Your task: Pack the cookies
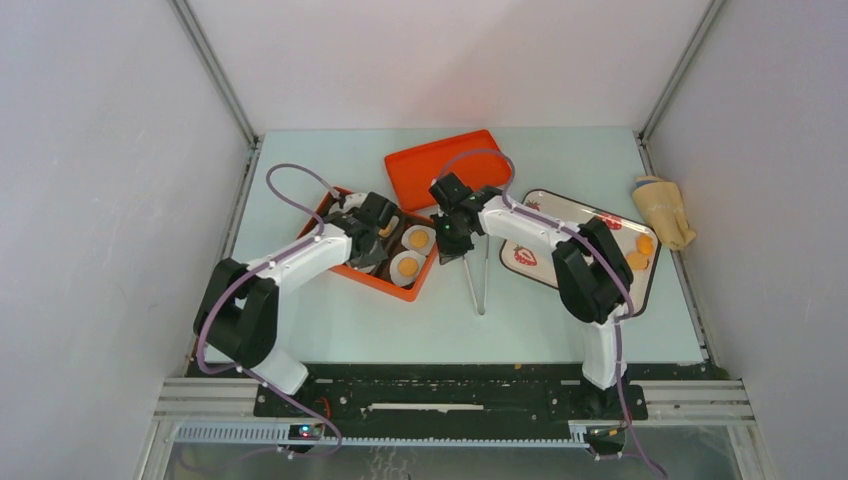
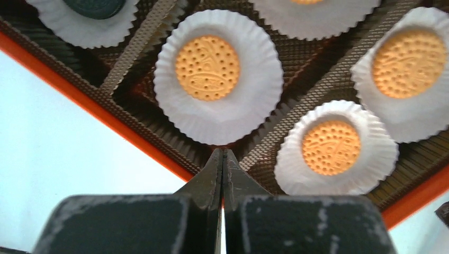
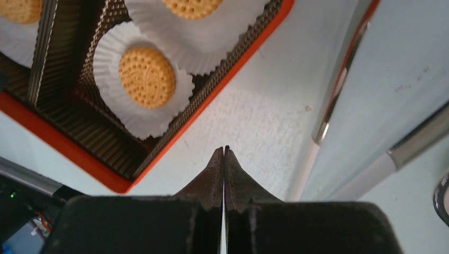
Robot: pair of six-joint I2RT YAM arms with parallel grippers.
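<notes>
Cookies [image 2: 207,67]: several already sit in the box [image 1: 385,283], one per white paper cup [image 2: 222,120]. Three show in full under the left wrist camera. A few more lie loose at the far right end of the strawberry-print tray [image 1: 560,200].
Box: orange with brown ridged dividers, on the table [image 1: 330,320] left of centre.
Left gripper [image 2: 222,159]: hanging over the cups in the box, jaws pressed together, nothing between them.
Right gripper [image 3: 223,153]: just off the box's right rim, over bare table, jaws together too and empty.
Tongs [image 1: 481,285]: metal, lying on the table just beside the right gripper.
Lid [image 1: 440,165]: orange, flat on the table behind the box.
</notes>
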